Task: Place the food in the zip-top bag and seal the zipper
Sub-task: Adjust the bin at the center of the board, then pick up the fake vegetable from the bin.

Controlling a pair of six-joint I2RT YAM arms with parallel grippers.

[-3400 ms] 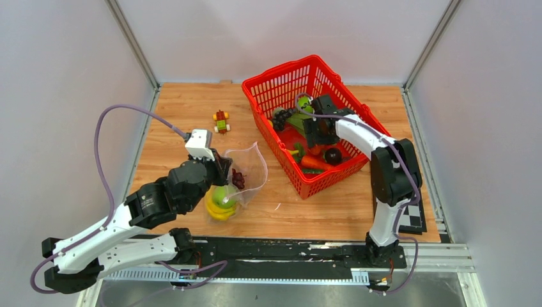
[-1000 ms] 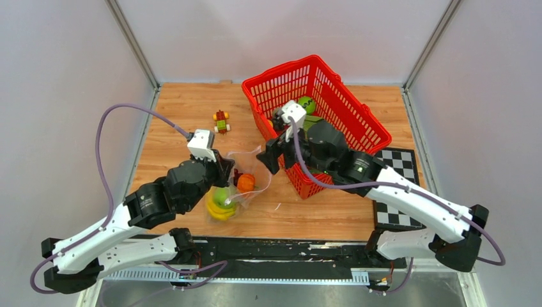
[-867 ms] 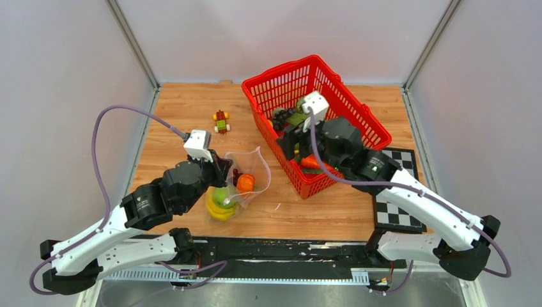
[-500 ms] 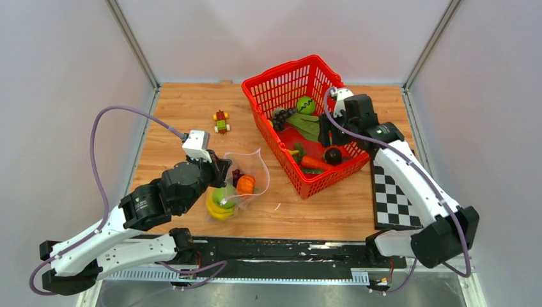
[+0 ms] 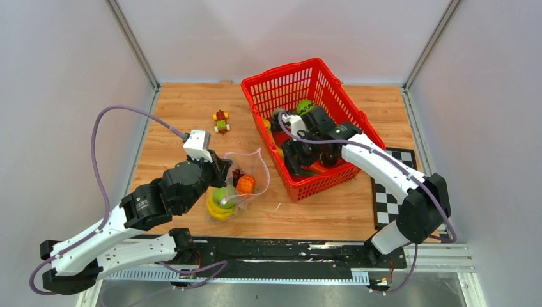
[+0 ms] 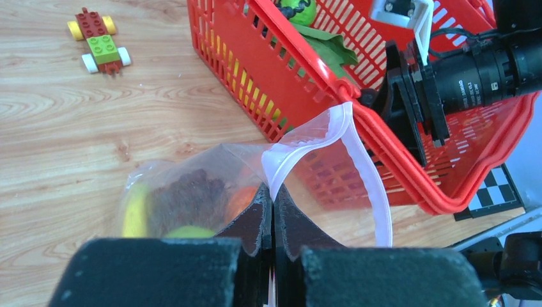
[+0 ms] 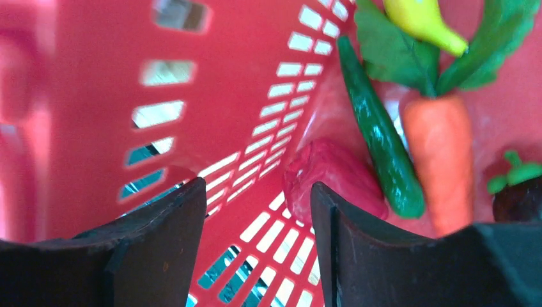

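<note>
From above, the left hand (image 5: 224,169) is pinched shut on the bag (image 5: 250,173) edge, holding its mouth open over the bench (image 5: 179,115). Some food is already inside. The right hand (image 5: 296,155) is down in the basket (image 5: 284,80), nearer the rest.

Left wrist: the fingers (image 6: 252,224) meet on the bag edge. The zipper (image 6: 367,185) curls toward the basket.

Right wrist: the hand is open and empty, tipped at the basket floor. A red piece (image 7: 332,176) lies just ahead, by its right finger. The carrot (image 7: 438,160) is further right and points toward the hand.
</note>
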